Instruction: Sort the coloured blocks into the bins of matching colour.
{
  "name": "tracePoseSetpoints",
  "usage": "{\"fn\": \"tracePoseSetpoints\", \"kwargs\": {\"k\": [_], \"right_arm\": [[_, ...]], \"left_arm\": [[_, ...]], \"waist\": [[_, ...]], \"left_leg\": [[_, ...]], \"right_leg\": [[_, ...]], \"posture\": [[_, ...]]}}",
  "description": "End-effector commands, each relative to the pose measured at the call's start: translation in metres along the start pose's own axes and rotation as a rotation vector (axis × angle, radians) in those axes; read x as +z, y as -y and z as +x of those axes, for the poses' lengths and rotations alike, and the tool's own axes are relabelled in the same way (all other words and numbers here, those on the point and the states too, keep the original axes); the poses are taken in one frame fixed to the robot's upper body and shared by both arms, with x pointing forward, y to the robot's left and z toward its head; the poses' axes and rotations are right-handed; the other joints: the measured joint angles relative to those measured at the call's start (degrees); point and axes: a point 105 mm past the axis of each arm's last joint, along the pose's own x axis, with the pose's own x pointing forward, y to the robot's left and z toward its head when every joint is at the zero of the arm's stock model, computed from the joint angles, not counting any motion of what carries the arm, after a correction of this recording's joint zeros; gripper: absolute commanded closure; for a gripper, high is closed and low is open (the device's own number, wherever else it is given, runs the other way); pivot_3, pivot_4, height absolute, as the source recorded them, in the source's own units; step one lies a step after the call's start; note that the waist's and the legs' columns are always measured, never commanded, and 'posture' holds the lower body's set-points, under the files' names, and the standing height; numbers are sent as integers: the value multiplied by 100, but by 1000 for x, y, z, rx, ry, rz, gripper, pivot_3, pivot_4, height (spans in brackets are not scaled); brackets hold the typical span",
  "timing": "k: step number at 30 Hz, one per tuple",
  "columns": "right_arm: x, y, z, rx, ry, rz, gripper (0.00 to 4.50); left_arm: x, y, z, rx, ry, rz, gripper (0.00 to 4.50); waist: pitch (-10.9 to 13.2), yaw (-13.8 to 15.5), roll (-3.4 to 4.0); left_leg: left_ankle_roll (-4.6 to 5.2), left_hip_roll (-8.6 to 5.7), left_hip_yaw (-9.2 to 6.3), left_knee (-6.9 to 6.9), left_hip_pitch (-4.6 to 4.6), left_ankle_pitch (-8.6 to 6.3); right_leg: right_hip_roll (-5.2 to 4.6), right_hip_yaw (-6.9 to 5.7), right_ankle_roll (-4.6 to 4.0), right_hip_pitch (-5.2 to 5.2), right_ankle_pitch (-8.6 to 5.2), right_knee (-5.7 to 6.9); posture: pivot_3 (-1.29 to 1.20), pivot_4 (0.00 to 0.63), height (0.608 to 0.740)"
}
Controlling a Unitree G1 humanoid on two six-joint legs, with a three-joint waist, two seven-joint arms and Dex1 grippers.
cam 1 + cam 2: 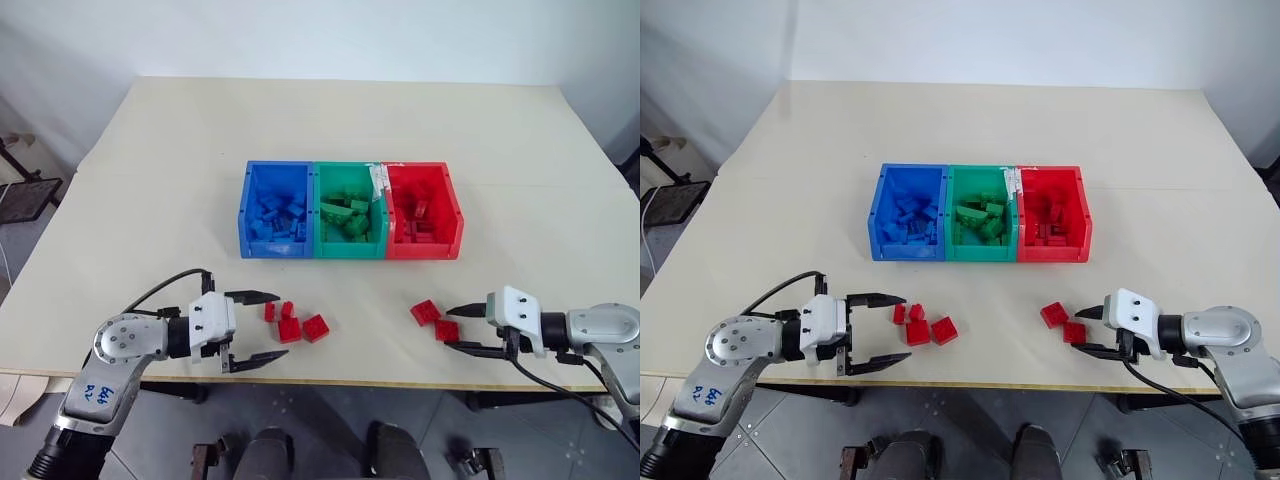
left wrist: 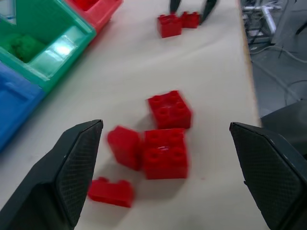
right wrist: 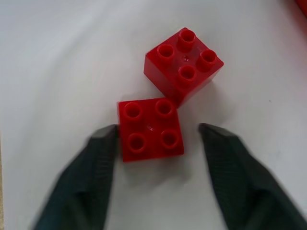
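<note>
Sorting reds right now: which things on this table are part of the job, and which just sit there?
Part of the job:
- four red bricks by the left gripper
- two red bricks at the right gripper
- red bin

Just sitting there:
- blue bin, already holding blue bricks
- green bin, already holding green bricks

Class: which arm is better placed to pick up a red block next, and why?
Right. Its end effector already straddles one square red block, one finger touching it; the left end effector stands open just short of its cluster.

Six red blocks (image 1: 302, 327) lie before the bins (image 1: 349, 212).
</note>
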Motion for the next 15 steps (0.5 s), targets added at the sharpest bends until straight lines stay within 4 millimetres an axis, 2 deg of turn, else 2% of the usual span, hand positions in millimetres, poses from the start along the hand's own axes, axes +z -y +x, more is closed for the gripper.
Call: {"fn": "tracePoseSetpoints", "kwargs": {"k": [1,4,8,9,11,15], "right_arm": [[-8,-2,-3,-8,-20,27,3071],[-1,0,-11,-22,14,25,3080],[43,14,-33,-63,198,74,3080],[56,23,-35,-94,248,81,3080],[85,63,-33,-274,351,88,3080],[107,111,-20,-439,385,122,3080]], "left_arm": [[10,0,-3,13,26,30,0],[13,-4,-5,45,46,26,0],[25,-26,-15,216,151,-48,0],[27,-29,-18,247,167,-65,0],[28,-34,-24,302,181,-96,0],[28,-37,-28,329,174,-106,0]], "waist": [[0,6,0],[0,39,0],[3,93,6],[4,85,6],[4,3,5],[3,-54,7]], "left_leg": [[0,0,0,1,1,0],[0,0,0,1,1,0],[1,-1,2,1,-4,-1],[1,-1,1,2,-5,0],[0,4,3,2,3,0],[-2,9,2,-4,4,0]], "right_leg": [[0,0,0,1,0,-1],[0,0,-1,2,0,0],[-1,0,-1,-1,0,-6],[-1,0,-1,-1,1,-5],[3,0,-6,-1,4,0],[5,0,-10,-7,6,4]], "posture": [[0,150,740],[0,150,740],[0,150,740],[0,150,740],[0,150,740],[0,150,740]]}}
